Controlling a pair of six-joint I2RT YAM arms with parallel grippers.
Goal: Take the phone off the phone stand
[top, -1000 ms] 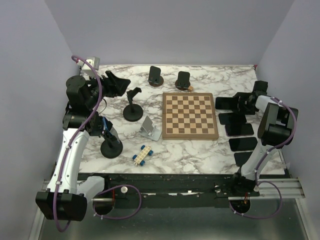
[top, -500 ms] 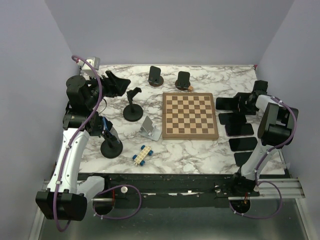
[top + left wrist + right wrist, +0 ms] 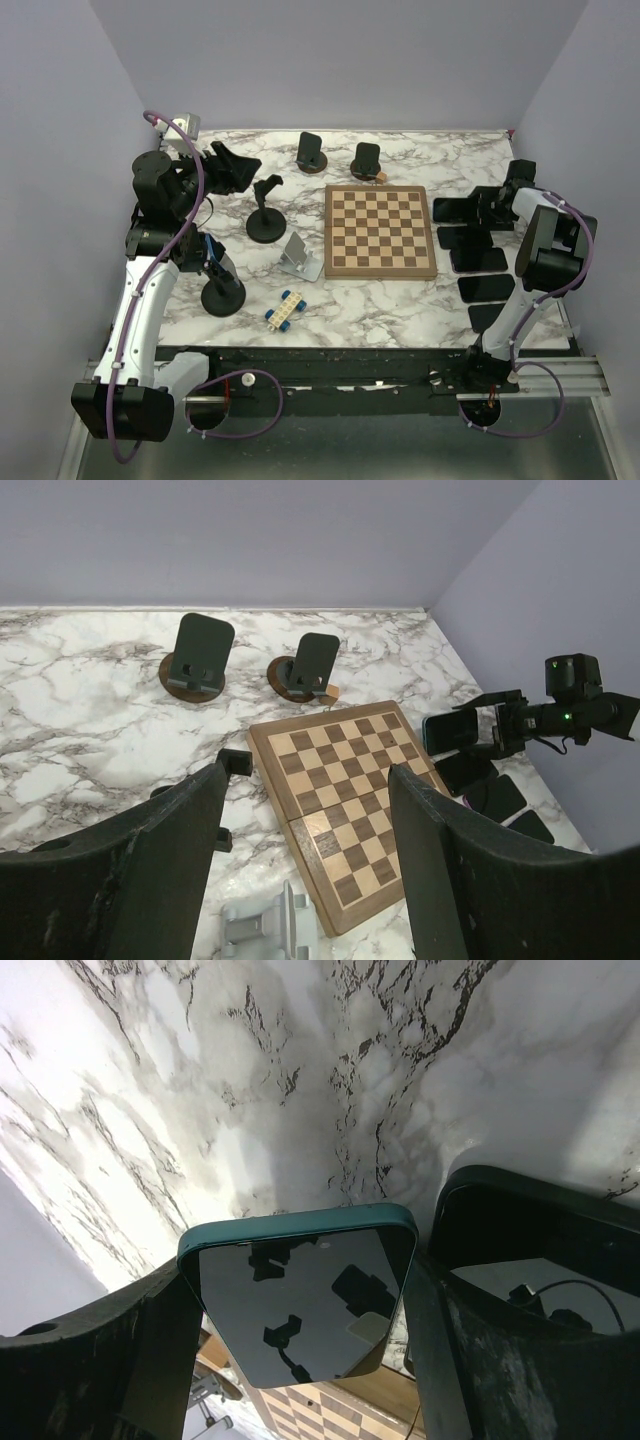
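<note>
Right gripper (image 3: 478, 207): fingers clamped across the sides of the phone (image 3: 297, 1300), which is held right down at the table (image 3: 400, 300) near the far right corner, clear of every stand.

Left gripper (image 3: 305, 790): fingers spread wide, holding nothing, raised at the far left corner.

Hazards:
- The grasp appears to sit at one end, so the phone may pivot or slip out.
- A careless release may land it on the row of phones (image 3: 480, 262) along the right edge, scratching the screens.

A robotics lab is suggested; a marble-print table (image 3: 400, 300) is enclosed by bare lilac walls (image 3: 50, 120); cabled arms (image 3: 140, 300) are bolted to a metal rail (image 3: 590, 372).
</note>
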